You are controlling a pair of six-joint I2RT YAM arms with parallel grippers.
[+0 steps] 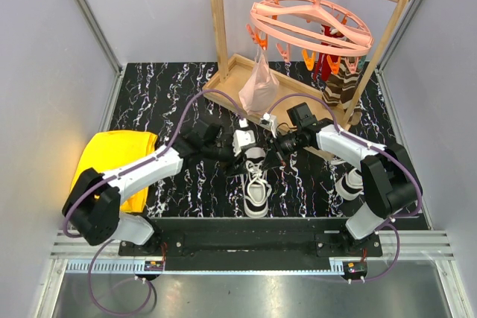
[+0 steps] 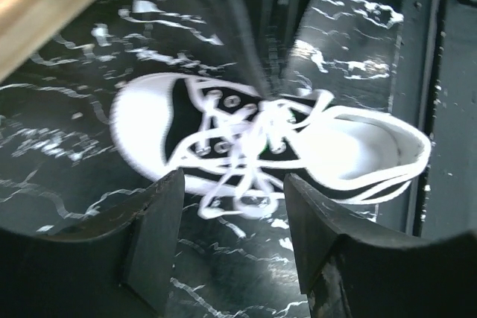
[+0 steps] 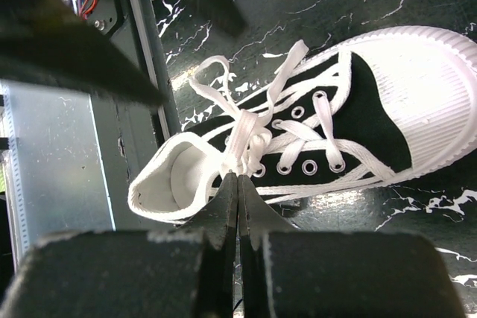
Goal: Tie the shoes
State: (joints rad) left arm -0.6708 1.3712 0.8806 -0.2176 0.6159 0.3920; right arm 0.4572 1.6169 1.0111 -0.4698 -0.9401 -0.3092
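The small white low-top sneaker with black side panels (image 1: 257, 184) lies in the middle of the black, white-veined counter (image 1: 160, 87), heel toward the near edge and toe toward the far wooden drying rack (image 1: 218, 35). That puts its tongue within reach of both arms. Its mate (image 1: 349, 182) sits well apart on the right, beside the right arm, apparently waiting its turn. The right hand (image 3: 238, 180) is pressed fully closed, its tips meeting right at the crossing of the long white laces (image 3: 250, 139). It seems to pinch a strand there, probably to keep the lace taut while the other side works. The left hand (image 2: 231, 176) hangs over the shoe from the left, its fingers spread partway with nothing clamped. The loose loops show in the gap between them, so it looks poised either to let a strand go or to take a new one.
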